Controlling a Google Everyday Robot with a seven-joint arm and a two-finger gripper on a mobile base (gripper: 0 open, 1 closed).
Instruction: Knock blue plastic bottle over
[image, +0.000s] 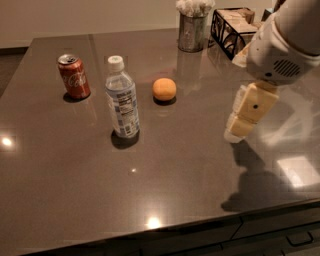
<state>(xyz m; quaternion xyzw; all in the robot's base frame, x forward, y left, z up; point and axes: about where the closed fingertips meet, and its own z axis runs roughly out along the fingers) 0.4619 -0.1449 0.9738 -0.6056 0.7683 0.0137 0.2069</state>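
The blue plastic bottle stands upright on the dark table, left of centre. It is clear with a white cap and a pale printed label. My gripper hangs over the table at the right, well to the right of the bottle and apart from it, with its cream-coloured fingers pointing down and left. The white arm reaches in from the upper right corner.
A red Coca-Cola can stands left of the bottle. An orange lies right of and behind it. A metal cup and a black wire basket stand at the back. The table's front edge runs along the bottom.
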